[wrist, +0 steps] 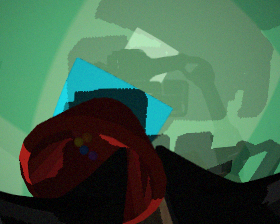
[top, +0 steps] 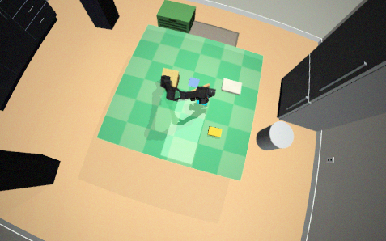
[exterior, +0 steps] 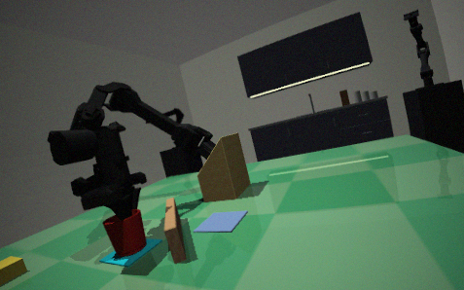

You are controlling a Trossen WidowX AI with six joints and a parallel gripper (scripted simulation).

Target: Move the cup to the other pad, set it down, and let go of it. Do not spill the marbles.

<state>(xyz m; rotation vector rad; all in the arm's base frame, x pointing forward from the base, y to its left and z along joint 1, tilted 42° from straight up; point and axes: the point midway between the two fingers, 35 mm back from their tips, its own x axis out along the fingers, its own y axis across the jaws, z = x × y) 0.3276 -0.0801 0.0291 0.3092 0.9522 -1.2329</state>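
The red cup (exterior: 132,238) (wrist: 81,125) stands on the cyan pad (exterior: 153,246) (wrist: 83,75), which shows only as a small patch in the top view. Several small marbles (wrist: 84,150) lie inside the cup. My gripper (exterior: 129,212) (wrist: 140,153) is slightly open at the cup's rim, with one finger inside the cup and the other outside, the wall between them and not clamped. The blue pad (top: 193,82) (exterior: 222,222) lies bare on the other side of a brown upright block. Whether the fingers still touch the wall is hard to tell.
The thin brown block (exterior: 172,234) stands upright between the pads, close to the cup. A tan slanted block (top: 171,74) (exterior: 228,170) stands near the arm's base. A yellow block (top: 214,131) (exterior: 1,272) and a white box (top: 231,86) lie farther off.
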